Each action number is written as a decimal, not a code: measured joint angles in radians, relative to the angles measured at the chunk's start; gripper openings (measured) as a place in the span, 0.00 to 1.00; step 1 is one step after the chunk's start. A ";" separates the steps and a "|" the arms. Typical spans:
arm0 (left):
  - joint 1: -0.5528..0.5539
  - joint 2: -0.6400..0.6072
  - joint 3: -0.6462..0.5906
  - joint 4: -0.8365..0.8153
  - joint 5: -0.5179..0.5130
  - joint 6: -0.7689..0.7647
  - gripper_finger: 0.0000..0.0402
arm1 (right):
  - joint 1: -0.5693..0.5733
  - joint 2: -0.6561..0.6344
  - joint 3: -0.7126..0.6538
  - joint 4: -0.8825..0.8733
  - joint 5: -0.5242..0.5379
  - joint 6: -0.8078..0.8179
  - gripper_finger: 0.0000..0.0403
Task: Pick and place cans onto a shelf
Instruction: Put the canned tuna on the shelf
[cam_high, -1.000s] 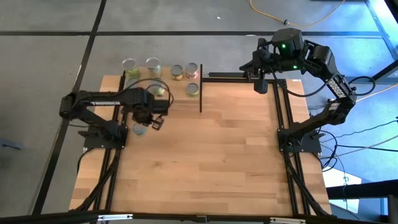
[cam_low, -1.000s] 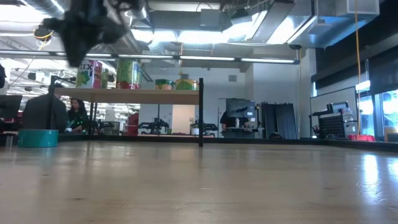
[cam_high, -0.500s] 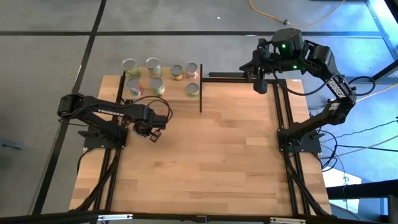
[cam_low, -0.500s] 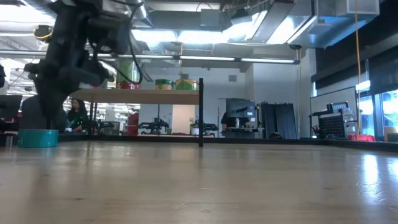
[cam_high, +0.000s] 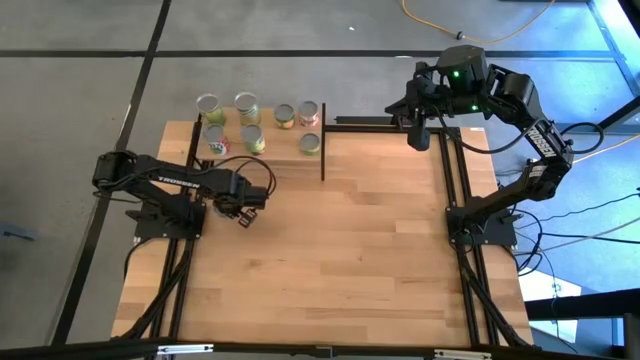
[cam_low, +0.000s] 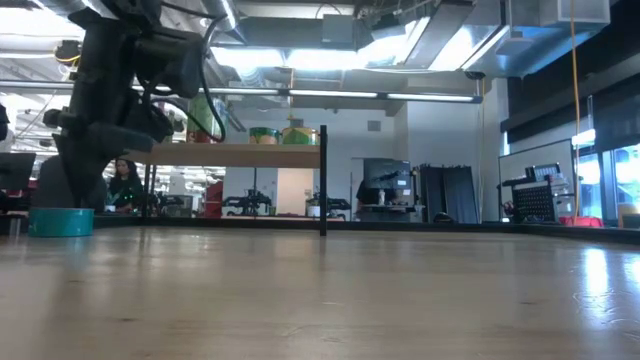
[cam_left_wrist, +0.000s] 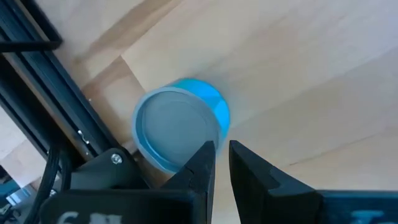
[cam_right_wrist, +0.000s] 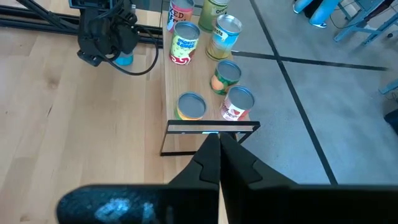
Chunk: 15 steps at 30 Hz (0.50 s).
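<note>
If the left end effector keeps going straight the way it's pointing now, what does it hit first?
Most likely the teal can: the left end effector points down toward it, fingers narrowly apart near the can's rim. Depth is unclear, so it may graze the rim or meet the tabletop just beside it.

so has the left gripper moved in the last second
Yes. In the high view the left gripper has pulled back from the shelf and its cans, toward the near side of the table, then settled above the teal can.
</note>
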 joint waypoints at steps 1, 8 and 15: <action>0.000 0.000 0.000 0.000 0.003 0.000 0.10 | 0.000 0.000 0.000 0.000 0.000 0.000 0.00; 0.000 0.000 -0.025 -0.001 0.019 -0.016 0.10 | 0.000 0.000 0.000 0.000 0.000 0.000 0.00; 0.000 0.000 -0.034 0.000 0.023 -0.017 0.10 | 0.000 0.000 0.000 0.000 0.000 0.000 0.00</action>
